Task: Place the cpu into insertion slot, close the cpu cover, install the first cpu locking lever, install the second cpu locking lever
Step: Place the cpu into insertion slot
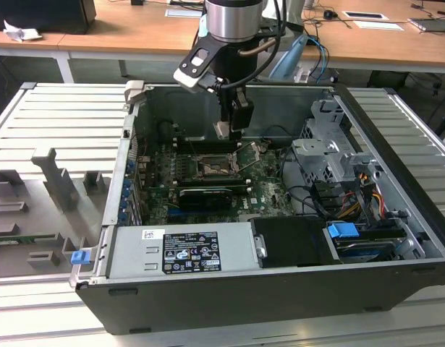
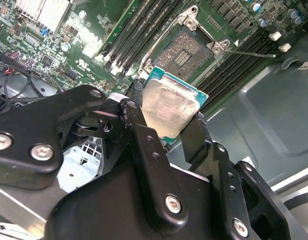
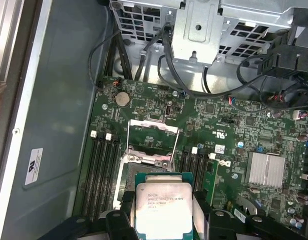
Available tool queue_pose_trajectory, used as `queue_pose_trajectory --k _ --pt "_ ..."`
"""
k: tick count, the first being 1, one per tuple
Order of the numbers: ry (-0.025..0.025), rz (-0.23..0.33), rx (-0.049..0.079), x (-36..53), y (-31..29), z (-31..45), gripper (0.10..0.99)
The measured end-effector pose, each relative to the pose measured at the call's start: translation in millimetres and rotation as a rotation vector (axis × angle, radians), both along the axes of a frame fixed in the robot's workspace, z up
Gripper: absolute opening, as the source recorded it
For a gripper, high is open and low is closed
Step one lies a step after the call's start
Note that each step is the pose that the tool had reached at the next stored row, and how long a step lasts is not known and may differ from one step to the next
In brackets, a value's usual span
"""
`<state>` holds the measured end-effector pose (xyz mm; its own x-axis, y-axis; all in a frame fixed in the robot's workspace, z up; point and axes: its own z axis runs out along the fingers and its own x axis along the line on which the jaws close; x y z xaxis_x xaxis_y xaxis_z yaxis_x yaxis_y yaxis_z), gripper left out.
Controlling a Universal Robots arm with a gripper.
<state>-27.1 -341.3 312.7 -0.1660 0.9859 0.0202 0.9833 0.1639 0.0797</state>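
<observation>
The flat, silver-topped square cpu (image 2: 170, 102) is clenched by its edges in the black tool (image 2: 166, 120), raised near the dark silver-rimmed insertion slot (image 2: 186, 54), its underside left free.

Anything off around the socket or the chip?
Nothing stands out. The gripper holds the cpu by its edges above the insertion slot, which is bare, with the cpu cover swung open. No damage shows.

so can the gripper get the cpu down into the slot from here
Probably yes. The gripper holds the cpu above the board, close to the slot, which lies open with its contacts bare in the second wrist view; nothing appears to stand between them.
</observation>
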Motion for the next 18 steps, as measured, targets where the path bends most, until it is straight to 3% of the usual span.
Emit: queue_pose_trajectory --k 12,18 --pt "0.0004 -0.02 0.0 0.0 0.0 -3.3 0.541" --pt "0.0033 -0.082 0.0 0.0 0.0 -7.3 0.541"
